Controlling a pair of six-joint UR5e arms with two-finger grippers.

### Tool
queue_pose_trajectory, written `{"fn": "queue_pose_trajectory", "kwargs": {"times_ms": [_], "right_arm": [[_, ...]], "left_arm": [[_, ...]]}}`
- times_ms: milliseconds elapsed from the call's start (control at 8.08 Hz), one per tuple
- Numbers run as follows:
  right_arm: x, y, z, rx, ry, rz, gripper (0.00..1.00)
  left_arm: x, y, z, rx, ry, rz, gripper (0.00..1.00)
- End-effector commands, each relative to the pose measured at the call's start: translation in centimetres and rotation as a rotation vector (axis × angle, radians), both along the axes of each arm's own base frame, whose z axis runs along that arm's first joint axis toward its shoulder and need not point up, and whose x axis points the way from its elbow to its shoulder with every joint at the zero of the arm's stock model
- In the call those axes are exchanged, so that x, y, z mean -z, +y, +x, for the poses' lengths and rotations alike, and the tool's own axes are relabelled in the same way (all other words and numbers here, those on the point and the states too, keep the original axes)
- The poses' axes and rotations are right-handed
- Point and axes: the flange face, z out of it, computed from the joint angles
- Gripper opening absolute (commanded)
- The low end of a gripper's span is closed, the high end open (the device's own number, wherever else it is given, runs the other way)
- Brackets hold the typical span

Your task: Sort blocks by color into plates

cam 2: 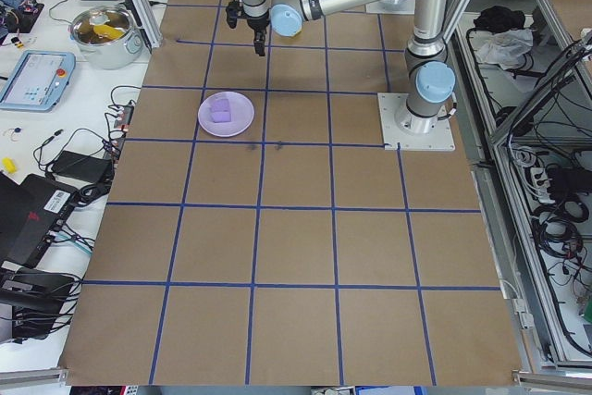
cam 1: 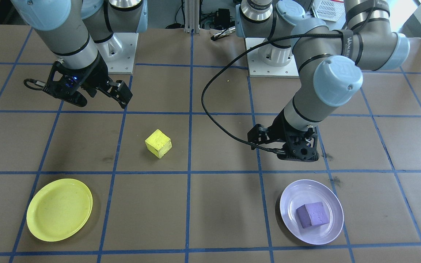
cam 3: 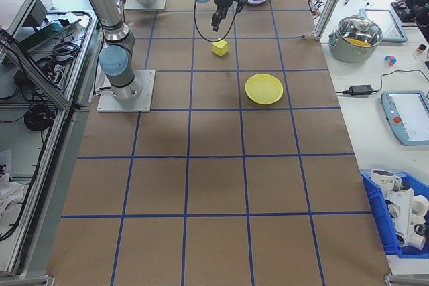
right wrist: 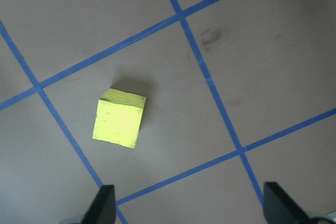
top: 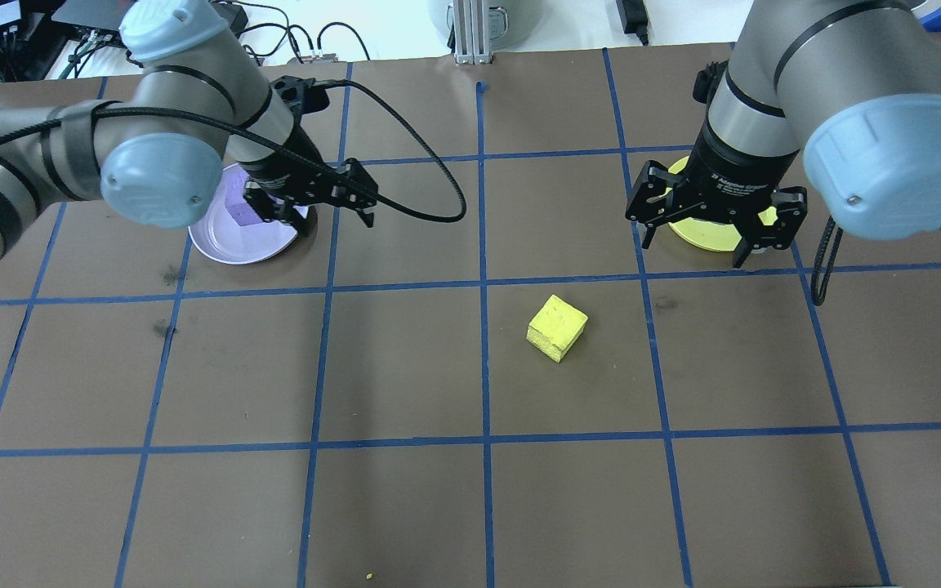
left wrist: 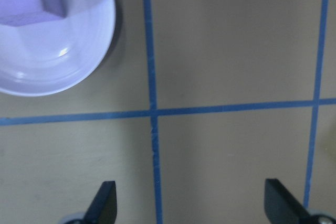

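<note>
purple block (cam 1: 313, 214) lies in lavender plate (cam 1: 291, 202); yellow plate (cam 1: 59, 209) holds nothing, yellow block (cam 1: 158, 143) sits on the surface (cam 1: 225, 212). left hand (cam 1: 298, 155) and right hand (cam 1: 99, 95) both spread apart, holding nothing.

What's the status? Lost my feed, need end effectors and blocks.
Left end effector open, empty, near lavender plate. Purple block in it. Right end effector open, empty. Yellow block on the table, nothing around it; yellow plate empty.
</note>
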Motion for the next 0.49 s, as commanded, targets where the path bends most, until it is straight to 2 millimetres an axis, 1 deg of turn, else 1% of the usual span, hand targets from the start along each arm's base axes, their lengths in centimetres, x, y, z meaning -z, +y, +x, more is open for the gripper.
{"fn": "queue_pose_trajectory", "kwargs": {"times_ms": [0,124,247,371], "right_arm": [[4.0,-0.1,7.2,0.155,-0.001,0.029,1.00],[6.0,-0.2,9.7,0.198,0.015,0.041,1.00],[8.0,-0.7,10.9,0.171,0.054,0.034,1.00],[9.9,-0.8,10.9,0.143,0.115,0.049,1.00]], "left_arm": [[-9.7,3.4,2.2,0.000,-0.101,0.057,1.00],[-11.9,5.4,2.0,-0.001,-0.103,0.059,1.00],[-13.2,6.2,1.9,-0.003,-0.096,0.035,1.00],[-14.4,6.9,1.7,-0.005,-0.087,0.010,1.00]]}}
